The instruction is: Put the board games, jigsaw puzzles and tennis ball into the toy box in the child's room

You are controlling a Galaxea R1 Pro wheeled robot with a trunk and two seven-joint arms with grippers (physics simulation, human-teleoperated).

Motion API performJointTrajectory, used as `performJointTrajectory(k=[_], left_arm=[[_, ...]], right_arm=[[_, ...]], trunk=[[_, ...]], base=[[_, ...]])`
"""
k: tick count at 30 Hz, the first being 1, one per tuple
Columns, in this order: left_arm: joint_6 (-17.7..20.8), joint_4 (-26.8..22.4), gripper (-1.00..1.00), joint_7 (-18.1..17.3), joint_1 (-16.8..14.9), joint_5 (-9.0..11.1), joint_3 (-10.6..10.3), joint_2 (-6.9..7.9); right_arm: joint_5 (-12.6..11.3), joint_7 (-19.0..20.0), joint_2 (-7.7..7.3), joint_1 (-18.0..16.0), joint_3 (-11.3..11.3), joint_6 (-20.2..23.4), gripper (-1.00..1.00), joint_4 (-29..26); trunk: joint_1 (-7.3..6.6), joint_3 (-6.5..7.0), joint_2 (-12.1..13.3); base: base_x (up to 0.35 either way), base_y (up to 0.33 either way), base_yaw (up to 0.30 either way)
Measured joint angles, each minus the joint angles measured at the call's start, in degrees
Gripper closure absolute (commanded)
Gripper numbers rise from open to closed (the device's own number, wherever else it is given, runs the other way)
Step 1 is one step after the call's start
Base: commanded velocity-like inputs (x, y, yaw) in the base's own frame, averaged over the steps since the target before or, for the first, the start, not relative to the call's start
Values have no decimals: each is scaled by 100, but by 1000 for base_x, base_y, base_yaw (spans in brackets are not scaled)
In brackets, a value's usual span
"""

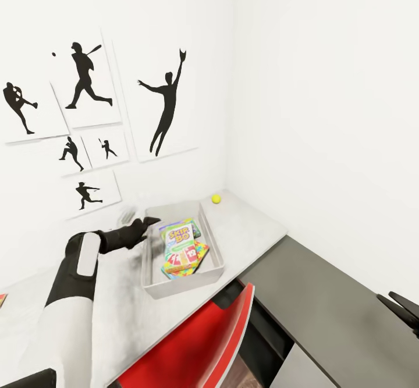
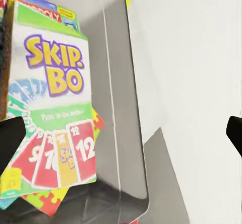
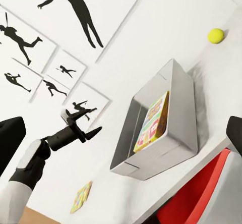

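Note:
The grey toy box [image 1: 213,247] stands on the white table [image 1: 256,225] against the wall. Inside it a green Skip-Bo board game [image 1: 179,238] [image 2: 55,98] lies on top of a jigsaw puzzle [image 1: 196,257] [image 2: 43,201], with another colourful box edge [image 2: 35,4] beneath. The yellow tennis ball [image 1: 216,199] [image 3: 216,35] rests on the table behind the box, near the corner. My left gripper [image 1: 139,222] [image 3: 88,121] hovers open and empty above the box's left rim. A second jigsaw puzzle [image 3: 80,197] lies flat on the table to the left. My right gripper [image 1: 401,308] is open and empty, low at the right.
A red chair [image 1: 192,341] is tucked at the table's front edge below the box. Posters of black sports silhouettes [image 1: 87,114] hang on the white wall behind the table. A dark grey surface [image 1: 331,312] runs along the right wall.

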Motion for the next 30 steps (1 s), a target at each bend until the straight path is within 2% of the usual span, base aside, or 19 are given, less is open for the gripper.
performJointTrajectory(k=[1, 2, 4, 5, 7, 8, 10, 12, 14, 20, 24, 30], left_arm=[[13, -47, -100, -82, 9, 80, -12, 140], [15, -109, -100, -284, 25, 238, -28, 424], [15, -173, -100, -915, 91, 606, -173, 1146], [17, -180, -100, -1129, 127, 692, -237, 1350], [11, -178, -100, -2114, 373, 894, -485, 2063], [17, -178, -100, -2391, 456, 929, -535, 2234], [20, -170, -100, -3424, 806, 957, -649, 2731], [19, -126, -100, -4218, 1206, 937, -674, 3031], [-58, -78, -100, -4611, 1604, 910, -673, 3196], [-310, -17, -100, -4892, 2267, 900, -671, 3306], [-356, -9, -100, -4939, 2367, 898, -672, 3315], [-373, -1, -100, -4954, 2405, 894, -681, 3314]], right_arm=[[0, 3, 2, 0, 0, 0, -100, 1], [0, 8, 2, 1, -2, 0, -100, 0], [0, 42, 6, 1, -2, -5, -100, -3], [-1, 65, 6, 1, -2, -5, -100, -3], [5, 209, 7, 1, -4, -12, -100, -4], [6, 258, 7, 1, -5, -14, -100, -4], [11, 463, 8, 1, -9, -26, -100, -4], [16, 649, 13, 1, -10, -39, -100, -4], [19, 751, 15, 0, -11, -94, -100, -5], [37, 857, 18, 0, -5, -320, -100, -6], [84, 876, 26, 0, -3, -368, -100, -7], [128, 848, 138, 0, 11, -548, -100, -9]], trunk=[[0, 0, 0], [0, 3, 0], [0, 14, -1], [0, 21, -1], [0, 37, -1], [0, 45, -1], [-1, 63, -1], [0, 81, -1], [0, 99, -1], [0, 151, 0], [0, 163, 1], [1, 166, 1]], base=[[0, 0, 0], [0, 0, 0], [0, 0, 0], [0, 0, 0], [0, 0, 0], [0, 0, 0], [0, 0, 0], [0, 0, 0], [0, 0, 0], [0, 0, 0], [-8, 34, 0], [-28, 55, 0]])
